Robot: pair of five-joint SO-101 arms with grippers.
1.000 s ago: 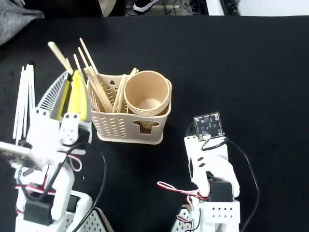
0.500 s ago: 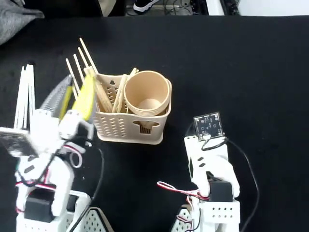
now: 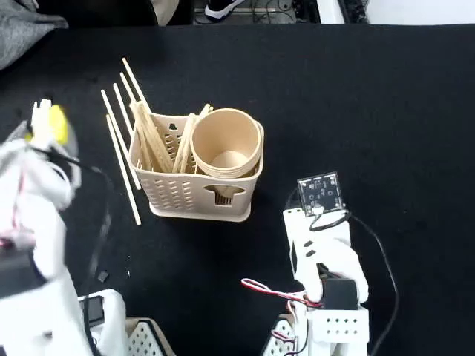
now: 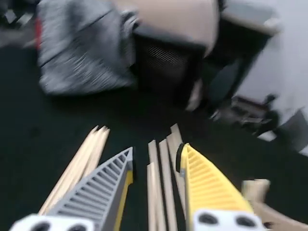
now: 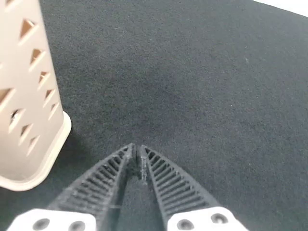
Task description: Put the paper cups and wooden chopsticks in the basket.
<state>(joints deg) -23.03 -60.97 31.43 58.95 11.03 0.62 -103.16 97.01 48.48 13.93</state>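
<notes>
**A:** Where are the task's things sitting right now?

**B:** The paper cups (image 3: 226,141) are sitting nested in the right side of the basket (image 3: 197,200). A bunch of wooden chopsticks (image 3: 148,130) is leaning out of its left side toward the far left. Two loose chopsticks are lying outside, on the black table (image 3: 371,111), just left of the basket.

**A:** And the arms?

**B:** The left gripper (image 4: 157,150) is hovering at the table's left edge with its jaws standing apart. A few more table sticks (image 4: 161,183) are lying between and beside them. The right gripper (image 5: 136,150) is resting near and right of the basket, pinched together on nothing.

**A:** So what is the pickup asking for?

**B:** I'd say coming down squarely across the sticks and closing near their middle, so that they aren't pivoting in the grip. Then, lifting clear of the rim and tipping one end into the left side, while keeping off the leaning bunch so nothing is getting levered out.
</notes>
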